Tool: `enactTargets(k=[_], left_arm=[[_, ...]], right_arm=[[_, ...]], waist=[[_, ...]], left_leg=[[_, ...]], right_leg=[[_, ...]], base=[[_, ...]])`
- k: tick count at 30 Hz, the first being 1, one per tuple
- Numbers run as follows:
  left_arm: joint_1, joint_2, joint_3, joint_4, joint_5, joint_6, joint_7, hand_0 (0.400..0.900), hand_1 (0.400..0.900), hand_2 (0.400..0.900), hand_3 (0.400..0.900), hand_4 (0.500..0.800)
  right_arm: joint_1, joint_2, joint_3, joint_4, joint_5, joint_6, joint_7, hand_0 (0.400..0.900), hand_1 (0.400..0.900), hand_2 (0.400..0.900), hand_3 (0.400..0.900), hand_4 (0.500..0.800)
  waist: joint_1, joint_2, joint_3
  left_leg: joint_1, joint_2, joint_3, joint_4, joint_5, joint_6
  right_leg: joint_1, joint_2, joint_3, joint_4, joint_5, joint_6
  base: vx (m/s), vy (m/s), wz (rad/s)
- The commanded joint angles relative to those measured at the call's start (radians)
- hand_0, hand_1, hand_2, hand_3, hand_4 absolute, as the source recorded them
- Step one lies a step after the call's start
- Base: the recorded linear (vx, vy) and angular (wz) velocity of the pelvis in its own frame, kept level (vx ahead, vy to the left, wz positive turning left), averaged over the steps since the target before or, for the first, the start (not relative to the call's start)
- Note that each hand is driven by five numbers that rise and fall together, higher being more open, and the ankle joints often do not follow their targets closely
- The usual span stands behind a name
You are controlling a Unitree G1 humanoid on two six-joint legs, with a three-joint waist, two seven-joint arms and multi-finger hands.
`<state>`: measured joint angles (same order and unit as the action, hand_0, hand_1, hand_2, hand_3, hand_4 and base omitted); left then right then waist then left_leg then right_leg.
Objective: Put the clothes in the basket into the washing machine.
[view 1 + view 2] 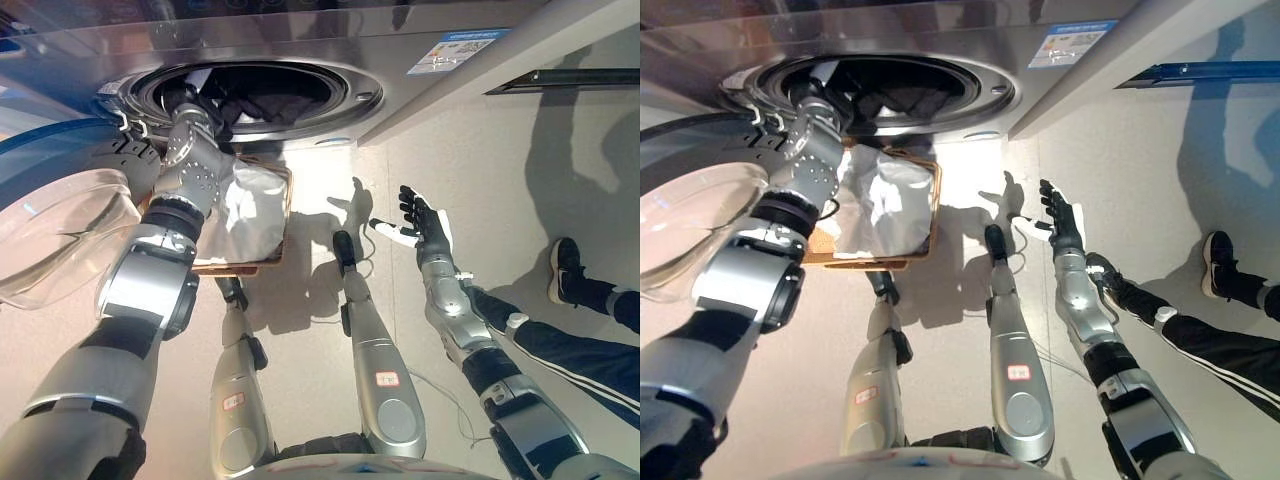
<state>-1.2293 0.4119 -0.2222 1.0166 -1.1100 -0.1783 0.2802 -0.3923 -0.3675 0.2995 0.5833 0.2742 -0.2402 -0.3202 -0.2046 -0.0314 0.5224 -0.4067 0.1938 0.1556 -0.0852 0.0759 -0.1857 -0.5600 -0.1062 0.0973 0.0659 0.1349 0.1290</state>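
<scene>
The washing machine (pixel 345 118) stands at the top with its round drum open. Dark clothes (pixel 275 100) lie inside the drum. My left arm reaches up from the lower left, and my left hand (pixel 186 106) is at the drum's left rim, its fingers lost among the dark clothes. Below the opening the wicker basket (pixel 286 215) sits on the floor with a white cloth (pixel 250 210) in it. My right hand (pixel 424 226) hangs open over the floor to the right, away from the basket, holding nothing.
The machine's glass door (pixel 60 235) is swung open at the left, beside my left arm. A person's dark trouser leg (pixel 590 350) and black shoe (pixel 564 268) are at the right. A dark rail runs along the upper right.
</scene>
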Motion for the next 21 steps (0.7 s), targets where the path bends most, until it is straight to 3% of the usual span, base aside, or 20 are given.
enactTargets(k=[1,5,6,7,14,21], left_arm=[[-0.089,0.001,0.033,-0.018,-0.034,-0.143,-0.03,0.4,0.4,0.4,0.4,0.5],[-0.097,0.013,0.009,-0.013,-0.013,-0.137,-0.023,0.4,0.4,0.4,0.4,0.5],[-0.095,0.017,0.01,0.004,-0.003,-0.131,-0.019,0.557,0.557,0.557,0.557,0.594],[-0.093,0.019,0.011,0.019,0.008,-0.125,-0.017,0.9,0.9,0.9,0.9,0.8],[-0.087,0.012,0.012,0.087,0.073,-0.094,0.004,0.9,0.9,0.9,0.9,0.8],[0.056,-0.014,-0.016,0.092,0.299,-0.063,0.045,0.9,0.9,0.9,0.9,0.8]], right_arm=[[0.107,-0.027,-0.03,-0.062,0.003,-0.053,-0.028,0.9,0.9,0.9,0.9,0.8],[0.127,-0.028,-0.027,-0.087,-0.005,-0.047,-0.025,0.9,0.9,0.9,0.9,0.8],[0.131,-0.026,-0.025,-0.084,-0.006,-0.045,-0.023,0.9,0.9,0.9,0.9,0.8],[0.134,-0.024,-0.024,-0.083,-0.007,-0.045,-0.023,0.9,0.9,0.9,0.9,0.8],[0.133,-0.029,-0.021,-0.074,0.002,-0.055,-0.021,0.9,0.9,0.9,0.9,0.8],[0.111,-0.03,-0.003,-0.044,0.001,-0.059,-0.02,0.9,0.9,0.9,0.9,0.8]], waist=[[-0.033,0.062,-0.178],[-0.033,0.055,-0.181],[-0.032,0.056,-0.18],[-0.032,0.056,-0.18],[-0.027,0.06,-0.18],[-0.001,0.047,-0.177]], left_leg=[[-0.057,0.08,-0.085,-0.002,0.145,-0.044],[-0.069,0.08,-0.086,-0.002,0.142,-0.041],[-0.073,0.079,-0.089,-0.002,0.143,-0.041],[-0.076,0.078,-0.092,-0.002,0.144,-0.04],[-0.091,0.073,-0.104,-0.002,0.148,-0.038],[-0.064,0.074,-0.115,0.016,0.147,-0.031]], right_leg=[[-0.051,-0.032,0.001,0.055,-0.02,0.113],[-0.061,-0.033,-0.001,0.049,-0.013,0.114],[-0.062,-0.034,-0.002,0.05,-0.014,0.113],[-0.065,-0.034,-0.003,0.052,-0.016,0.111],[-0.073,-0.039,-0.016,0.06,-0.023,0.105],[-0.046,-0.035,-0.028,0.083,-0.041,0.099]], base=[[0.0,0.0,0.0],[0.03,0.0,-0.03],[0.02,-0.012,0.08],[0.02,-0.011,0.11],[0.01,-0.009,0.09],[-0.01,0.003,0.05]])
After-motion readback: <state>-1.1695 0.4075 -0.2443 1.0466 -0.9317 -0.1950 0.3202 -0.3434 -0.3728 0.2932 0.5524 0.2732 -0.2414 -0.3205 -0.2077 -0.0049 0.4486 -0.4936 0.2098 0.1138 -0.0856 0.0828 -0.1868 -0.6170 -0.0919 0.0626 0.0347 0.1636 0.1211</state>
